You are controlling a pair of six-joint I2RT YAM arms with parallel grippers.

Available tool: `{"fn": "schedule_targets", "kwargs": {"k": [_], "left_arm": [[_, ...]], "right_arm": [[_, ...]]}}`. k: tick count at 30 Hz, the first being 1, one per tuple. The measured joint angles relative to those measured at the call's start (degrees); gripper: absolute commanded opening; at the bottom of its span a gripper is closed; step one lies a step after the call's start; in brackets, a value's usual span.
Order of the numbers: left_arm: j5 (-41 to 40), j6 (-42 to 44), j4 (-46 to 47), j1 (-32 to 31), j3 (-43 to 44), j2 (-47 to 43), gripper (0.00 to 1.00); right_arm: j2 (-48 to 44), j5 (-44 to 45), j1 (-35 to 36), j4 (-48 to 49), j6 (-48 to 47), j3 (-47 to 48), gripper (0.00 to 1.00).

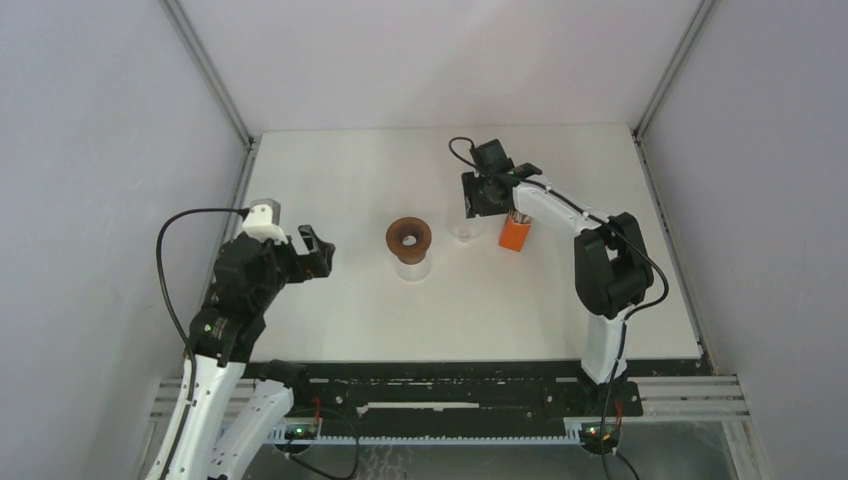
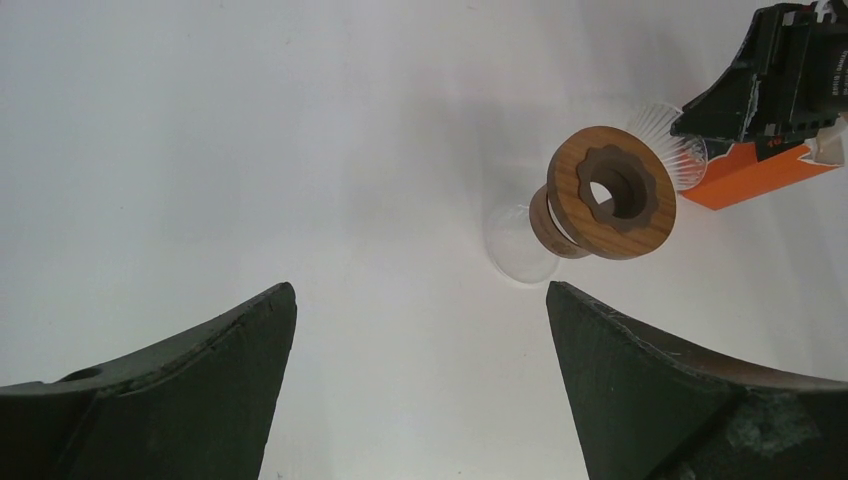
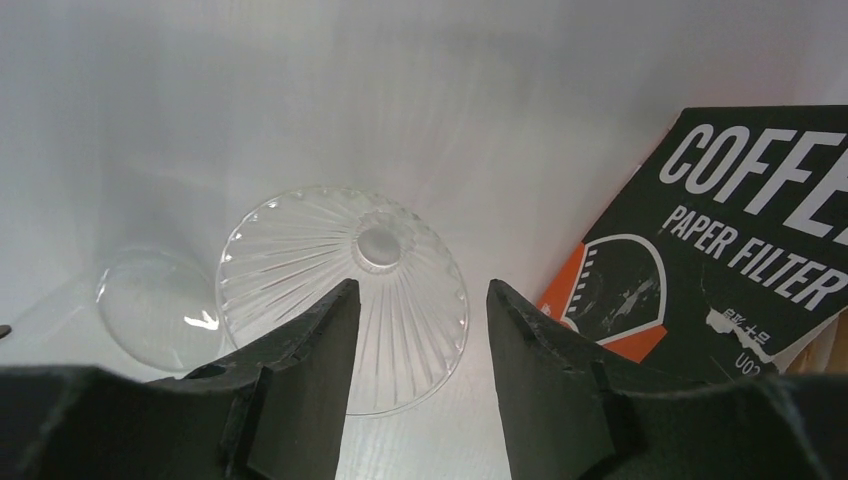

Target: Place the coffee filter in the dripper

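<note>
The dark-brown dripper (image 1: 409,236) sits on top of a clear glass (image 1: 413,266) at the table's middle. In the left wrist view the dripper (image 2: 612,193) appears tilted, with its central hole showing. No loose white coffee filter is in view. My right gripper (image 1: 472,205) is open and empty. It hovers over a clear ribbed glass cone (image 3: 300,240), next to the orange and black filter box (image 3: 740,250). My left gripper (image 1: 318,255) is open and empty, left of the dripper. In its wrist view the left gripper (image 2: 420,295) has only bare table between its fingers.
The orange box (image 1: 516,232) stands right of the ribbed cone (image 1: 463,230). The clear glass (image 3: 150,305) under the dripper lies left of the cone. White walls and metal posts ring the white table (image 1: 350,330). The right arm's black gripper shows in the left wrist view (image 2: 770,80).
</note>
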Motion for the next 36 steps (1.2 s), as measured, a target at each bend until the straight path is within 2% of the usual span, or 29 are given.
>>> {"fn": "schedule_targets", "kwargs": {"k": [5, 9, 22, 26, 36], "left_arm": [[0.0, 0.0, 0.0, 0.0, 0.0, 0.0, 1.00], [0.0, 0.0, 0.0, 0.0, 0.0, 0.0, 1.00], [0.0, 0.0, 0.0, 0.0, 0.0, 0.0, 1.00], [0.0, 0.0, 0.1, 0.0, -0.3, -0.3, 1.00], [1.1, 0.0, 0.0, 0.0, -1.0, -1.2, 1.00]], "right_arm": [[1.5, -0.5, -0.6, -0.5, -0.7, 0.8, 0.54], [3.3, -1.6, -0.8, -0.6, -1.0, 1.4, 0.46], [4.1, -4.2, -0.9, -1.1, -1.1, 1.4, 0.16], [2.5, -5.0, -0.9, -1.5, -1.1, 1.4, 0.01], [-2.3, -7.3, -0.9, -4.4, -0.2, 1.4, 0.00]]}}
